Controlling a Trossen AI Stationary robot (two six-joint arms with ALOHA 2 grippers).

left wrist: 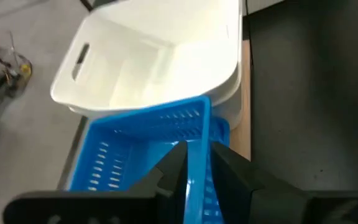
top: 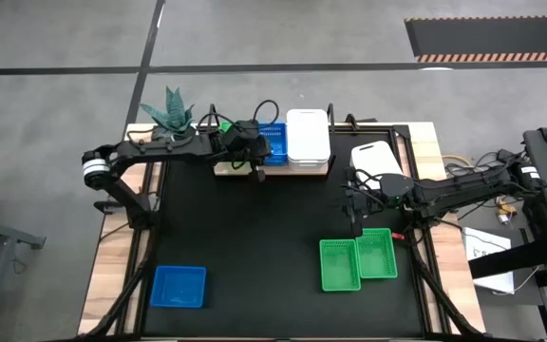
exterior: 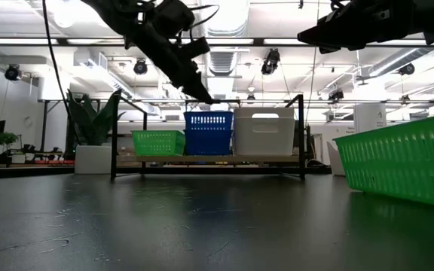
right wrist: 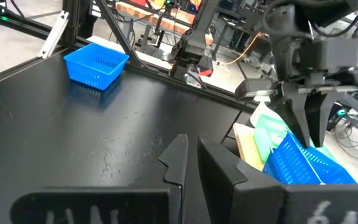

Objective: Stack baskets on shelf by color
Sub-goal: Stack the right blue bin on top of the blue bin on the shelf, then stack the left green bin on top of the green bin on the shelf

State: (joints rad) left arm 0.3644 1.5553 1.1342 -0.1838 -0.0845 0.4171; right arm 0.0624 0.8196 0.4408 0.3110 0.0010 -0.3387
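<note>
The wooden shelf stands at the table's far edge. On it, from left to right, are a green basket, a blue basket and stacked white baskets. My left gripper reaches over the shelf from the left and is shut on the top blue basket. A corner of a second blue basket shows beneath it. My right gripper hovers shut over the table's right half, holding nothing. It is between a loose white basket and two green baskets. My left gripper holds the blue basket's near-side wall, one finger inside the basket and the other outside. The fingers slant down from the table's left, lying along that wall. The basket sits level over the second blue one on the shelf.
A lone blue basket lies at the table's near left. A potted plant stands beside the shelf's left end. The shelf's thin black posts rise at its ends. The middle of the black table is bare.
</note>
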